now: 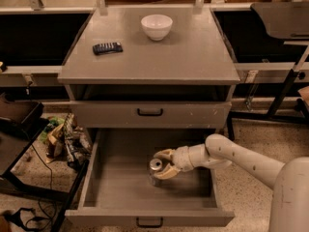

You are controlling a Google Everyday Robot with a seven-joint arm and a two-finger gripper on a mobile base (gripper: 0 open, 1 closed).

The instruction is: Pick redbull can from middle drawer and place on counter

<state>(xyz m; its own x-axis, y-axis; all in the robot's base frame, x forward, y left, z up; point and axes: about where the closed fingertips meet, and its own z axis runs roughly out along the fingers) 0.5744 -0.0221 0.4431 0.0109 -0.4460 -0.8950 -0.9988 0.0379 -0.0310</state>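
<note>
The redbull can (154, 166) stands upright on the floor of the open middle drawer (120, 187), near its centre. My gripper (157, 166) reaches in from the right, low inside the drawer. It is open, with one beige finger (164, 154) behind the can and the other in front of it, so the can sits between the fingertips. The counter (159, 59) is the flat grey top of the cabinet above.
A white bowl (156, 26) and a black remote (107, 48) lie on the counter. A shut drawer front (149, 113) sits right above the open drawer. Clutter and a black stand are on the floor at left, and a dark table leg is at right.
</note>
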